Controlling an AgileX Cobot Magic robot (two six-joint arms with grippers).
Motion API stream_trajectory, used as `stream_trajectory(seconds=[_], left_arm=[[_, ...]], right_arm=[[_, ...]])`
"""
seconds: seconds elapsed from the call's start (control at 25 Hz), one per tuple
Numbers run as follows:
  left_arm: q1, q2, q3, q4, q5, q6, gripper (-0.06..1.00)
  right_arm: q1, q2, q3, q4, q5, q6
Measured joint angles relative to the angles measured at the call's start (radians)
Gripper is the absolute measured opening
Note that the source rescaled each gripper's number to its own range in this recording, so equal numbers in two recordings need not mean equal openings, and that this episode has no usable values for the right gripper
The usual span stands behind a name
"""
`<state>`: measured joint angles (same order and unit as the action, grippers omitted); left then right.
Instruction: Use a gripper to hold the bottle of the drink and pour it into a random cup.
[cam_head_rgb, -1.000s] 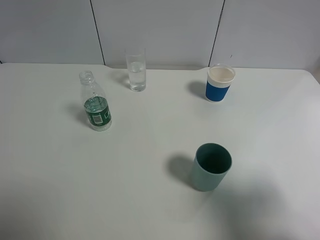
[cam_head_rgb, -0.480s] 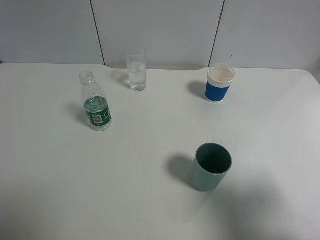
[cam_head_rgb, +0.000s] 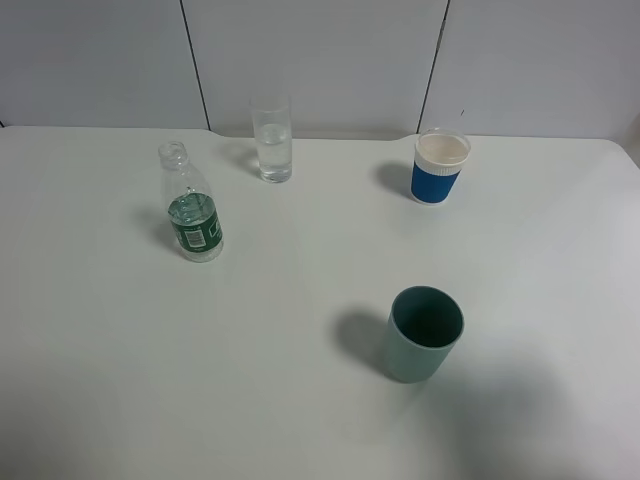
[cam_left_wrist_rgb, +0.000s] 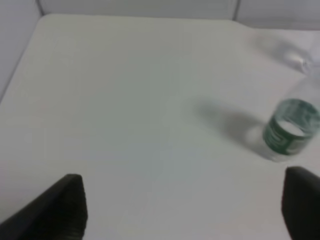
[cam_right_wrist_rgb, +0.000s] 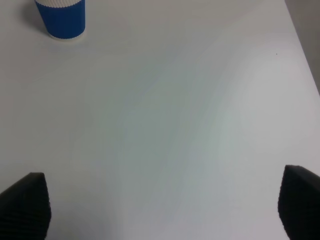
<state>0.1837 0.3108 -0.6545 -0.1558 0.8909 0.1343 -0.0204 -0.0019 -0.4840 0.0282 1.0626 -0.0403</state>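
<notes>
The bottle (cam_head_rgb: 192, 212) stands upright and capless on the left of the white table, with a dark green label and some clear liquid inside. Behind it, near the back edge, stands the cup (cam_head_rgb: 271, 140), a tall clear glass with liquid in it. Neither arm shows in the high view. In the left wrist view, my left gripper (cam_left_wrist_rgb: 185, 207) is open, its dark fingertips (cam_left_wrist_rgb: 60, 207) far apart above bare table, and the bottle (cam_left_wrist_rgb: 290, 132) stands apart beyond one tip. My right gripper (cam_right_wrist_rgb: 162, 207) is open too, nothing between its fingertips (cam_right_wrist_rgb: 25, 205).
A blue cup with a white rim (cam_head_rgb: 440, 167) stands at the back right and also shows in the right wrist view (cam_right_wrist_rgb: 61, 17). A teal plastic cup (cam_head_rgb: 424, 333) stands at the front right. Grey wall panels (cam_head_rgb: 320, 60) rise behind the table's back edge.
</notes>
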Motion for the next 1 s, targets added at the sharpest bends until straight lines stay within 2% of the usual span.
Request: stream_trajectory(seconds=[0.2, 0.6, 0.76, 1.0], left_arm=[[-0.089, -0.105, -0.001, 0.001, 0.095, 0.000, 0.74], [-0.098, -0.315, -0.002, 0.049, 0.211, -0.037, 0.74], [-0.119, -0.317, 0.019, 0.056, 0.224, -0.044, 0.74], [-0.124, -0.317, 0.113, 0.107, 0.203, -0.045, 0.74]], right_arm=[[0.000, 0.000, 0.000, 0.000, 0.000, 0.000], [0.000, 0.000, 0.000, 0.000, 0.000, 0.000], [0.000, 0.000, 0.000, 0.000, 0.000, 0.000], [0.000, 0.000, 0.000, 0.000, 0.000, 0.000]])
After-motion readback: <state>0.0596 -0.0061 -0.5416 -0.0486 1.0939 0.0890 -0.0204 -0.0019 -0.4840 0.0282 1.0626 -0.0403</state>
